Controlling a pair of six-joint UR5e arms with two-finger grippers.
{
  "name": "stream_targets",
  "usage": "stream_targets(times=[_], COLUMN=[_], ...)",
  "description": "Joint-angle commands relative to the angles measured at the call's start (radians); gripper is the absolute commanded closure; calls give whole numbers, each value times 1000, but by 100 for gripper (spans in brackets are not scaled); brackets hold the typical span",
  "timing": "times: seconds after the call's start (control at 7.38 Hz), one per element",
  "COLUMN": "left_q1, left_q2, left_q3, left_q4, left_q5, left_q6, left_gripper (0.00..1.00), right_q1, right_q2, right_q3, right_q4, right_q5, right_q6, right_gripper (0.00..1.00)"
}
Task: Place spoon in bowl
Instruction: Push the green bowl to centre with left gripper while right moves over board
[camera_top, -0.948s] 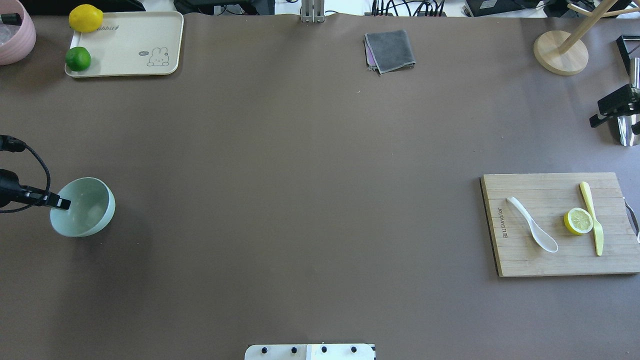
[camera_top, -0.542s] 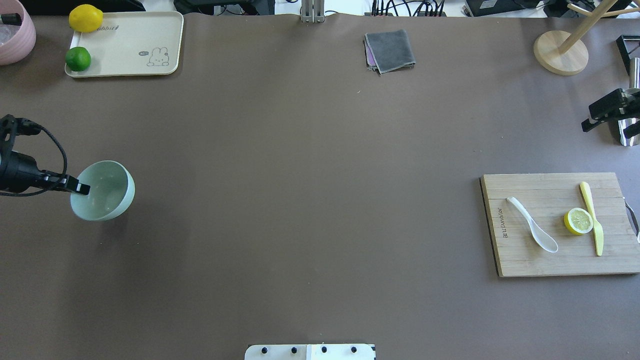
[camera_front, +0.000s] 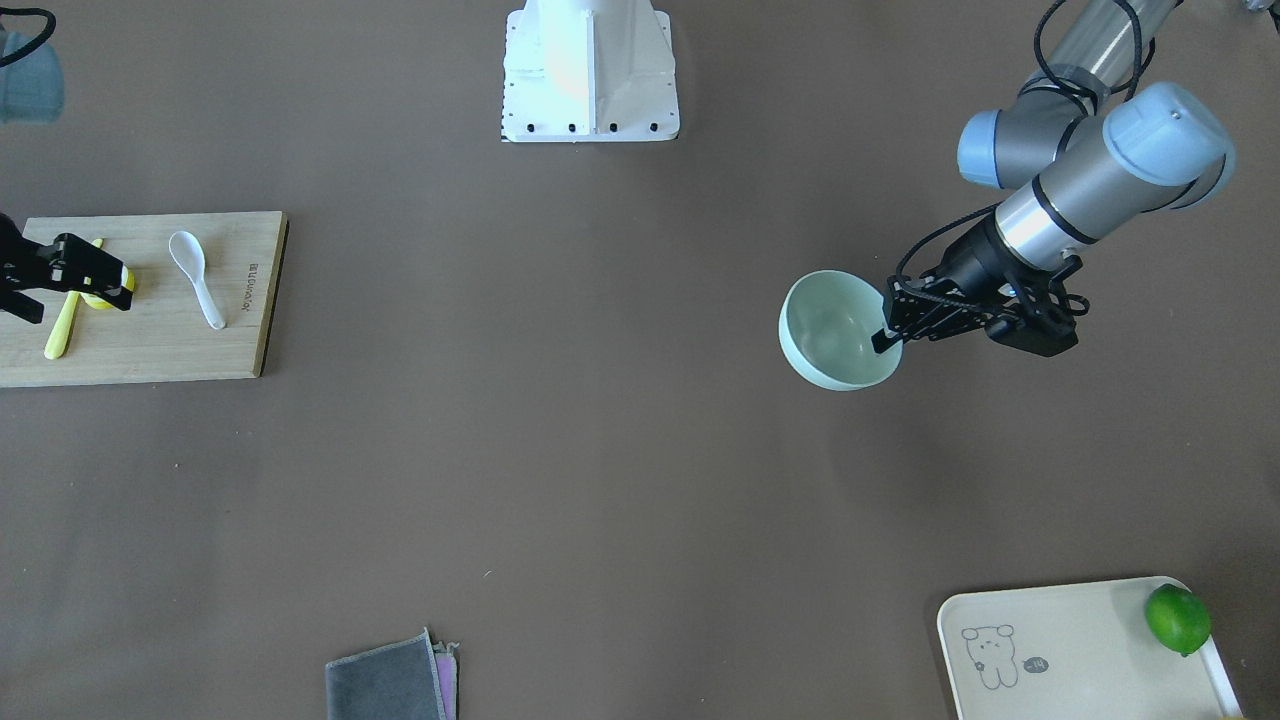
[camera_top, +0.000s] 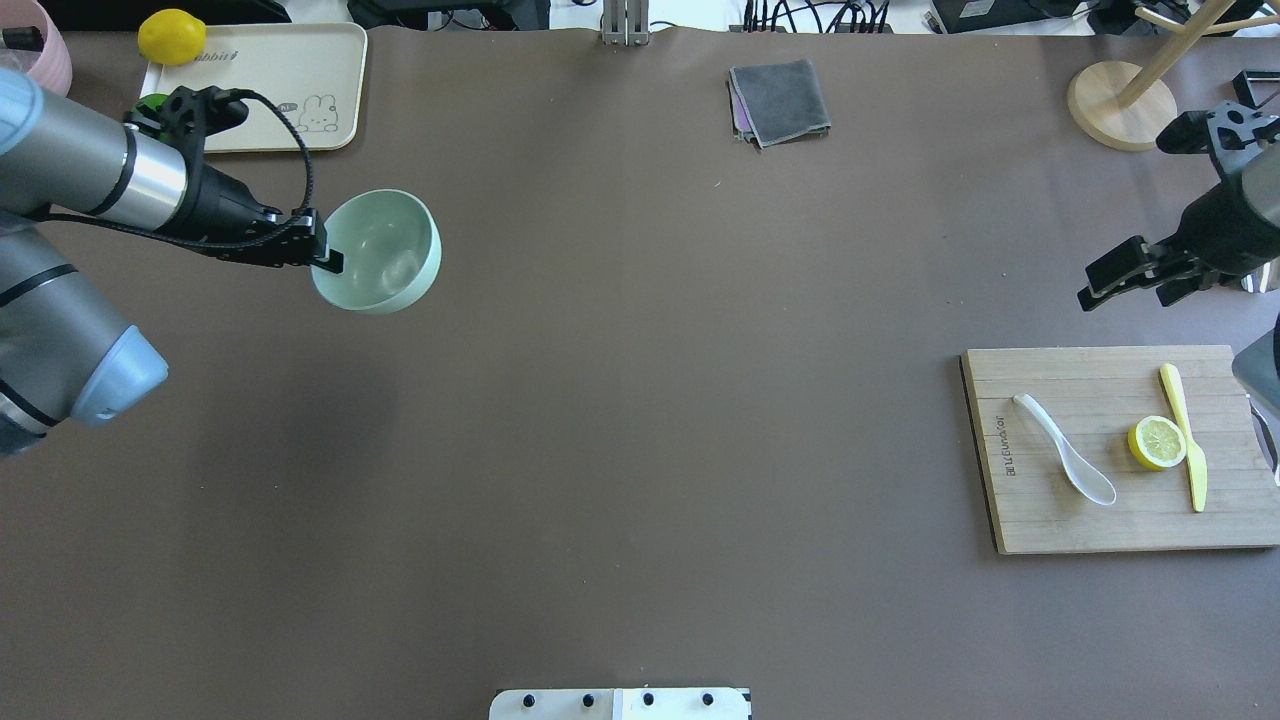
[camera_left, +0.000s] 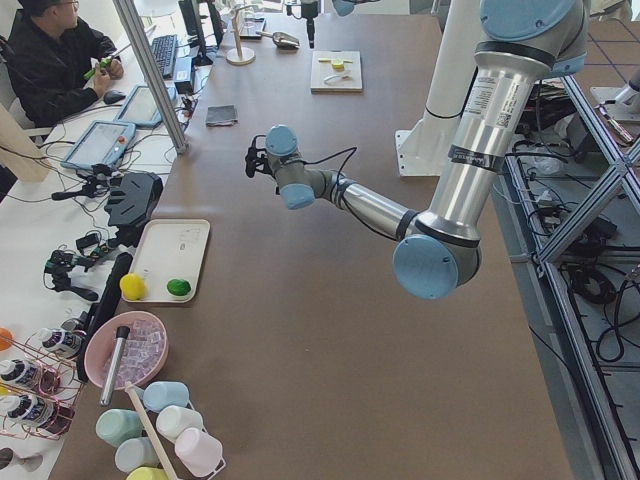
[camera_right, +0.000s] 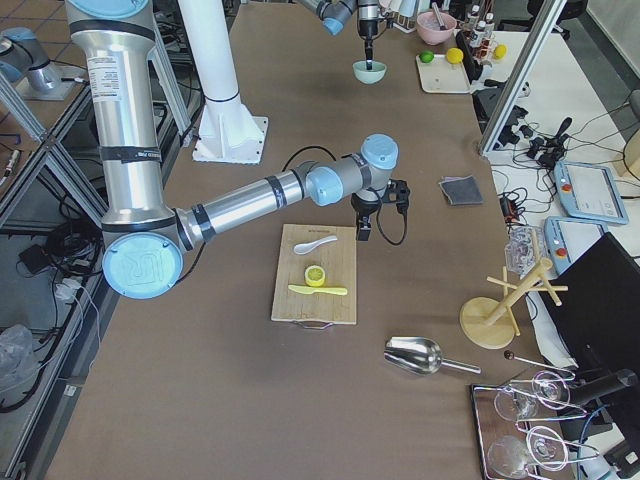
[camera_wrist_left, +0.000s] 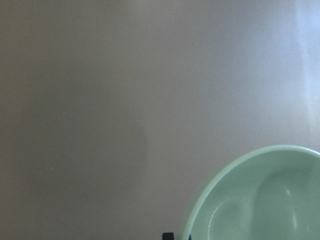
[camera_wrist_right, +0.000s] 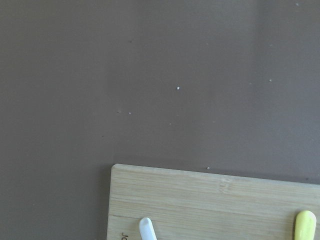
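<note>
The pale mint-green bowl (camera_top: 385, 245) hangs tilted above the table at the left, casting a shadow below it. My left gripper (camera_top: 325, 258) is shut on its rim; the same grip shows in the front-facing view on the bowl (camera_front: 830, 335) and left gripper (camera_front: 888, 335). The left wrist view shows mostly bare table, with part of the bowl at the lower right. The white spoon (camera_top: 1065, 448) lies on the wooden cutting board (camera_top: 1050, 525) at the right, also as the spoon (camera_front: 197, 265). My right gripper (camera_top: 1092, 285) hovers open just beyond the board's far edge, apart from the spoon.
On the board lie a lemon half (camera_top: 1157, 442) and a yellow-green knife (camera_top: 1185, 435). A cream tray (camera_top: 270, 90) with a lemon (camera_top: 171, 34) sits far left, a grey cloth (camera_top: 780, 100) far middle, a wooden stand base (camera_top: 1120, 105) far right.
My left arm has carried the bowl away from the table's left edge, rightward and farther back. The right gripper has come in from the right edge toward the board.
</note>
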Motion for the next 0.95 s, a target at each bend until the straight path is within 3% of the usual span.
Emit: stream_targets(times=[0.0, 0.41, 0.54, 0.81], left_q1=[108, 312, 350, 358], left_q2=[-114, -258, -268, -282], left_q3=[-3, 76, 87, 106], left_q4=[132, 180, 179, 179], left_q5=[137, 383, 428, 430], left_q6=[-41, -147, -150, -149], left_gripper=[100, 100, 100, 100], right_q1=[-72, -139, -150, -171], right_q2=[-6, -8, -9, -11], right_q3=[9, 17, 14, 8], right_q4=[57, 87, 87, 84], right_q5=[-39, -45, -48, -49], right_q6=[-3, -1, 0, 0], right_gripper=[0, 0, 0, 0])
